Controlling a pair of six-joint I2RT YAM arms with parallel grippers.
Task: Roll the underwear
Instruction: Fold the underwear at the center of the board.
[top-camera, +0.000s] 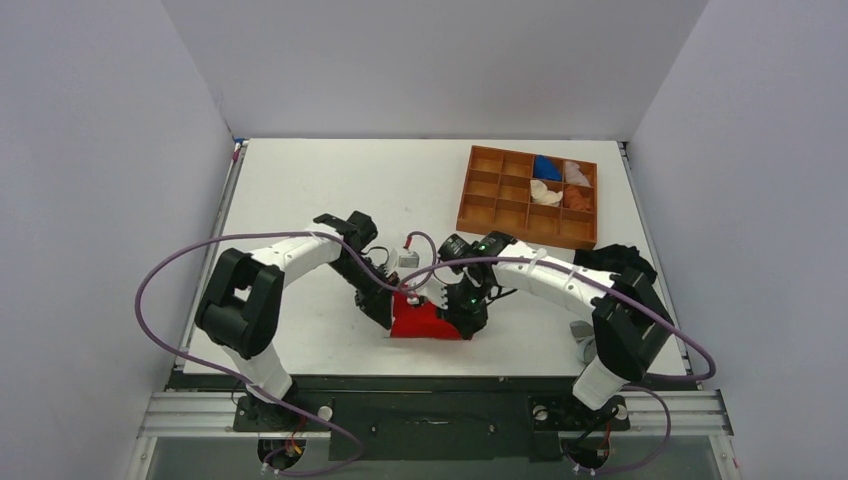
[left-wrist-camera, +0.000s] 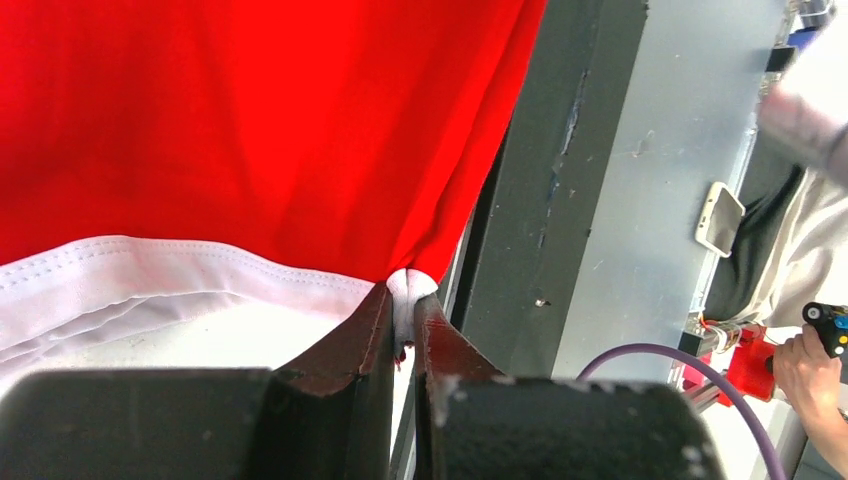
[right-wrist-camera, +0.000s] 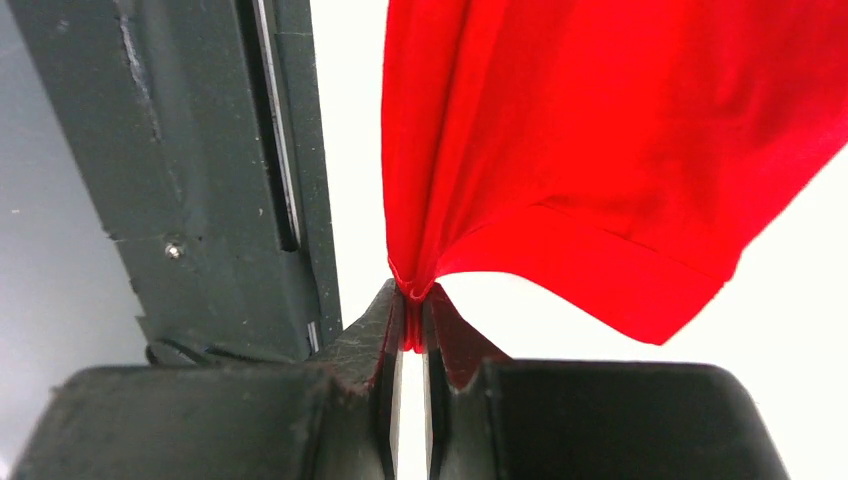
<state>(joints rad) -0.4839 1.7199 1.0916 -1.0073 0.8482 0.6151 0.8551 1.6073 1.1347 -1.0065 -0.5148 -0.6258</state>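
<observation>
Our left tool (left-wrist-camera: 402, 300) and right tool (right-wrist-camera: 412, 305) each pinch tight a corner of the bright red cloth underwear (top-camera: 420, 318), on the near side of the brown wooden tray (top-camera: 466, 190), so we should pull gently and evenly to lay it flat.

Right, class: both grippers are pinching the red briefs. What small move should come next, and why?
Probably ease the grippers slightly apart and lower the red briefs flat onto the table. The left gripper is shut on the white-trimmed edge, the right gripper on a red hem, and the cloth between them hangs in folds, too slack to roll neatly.
</observation>
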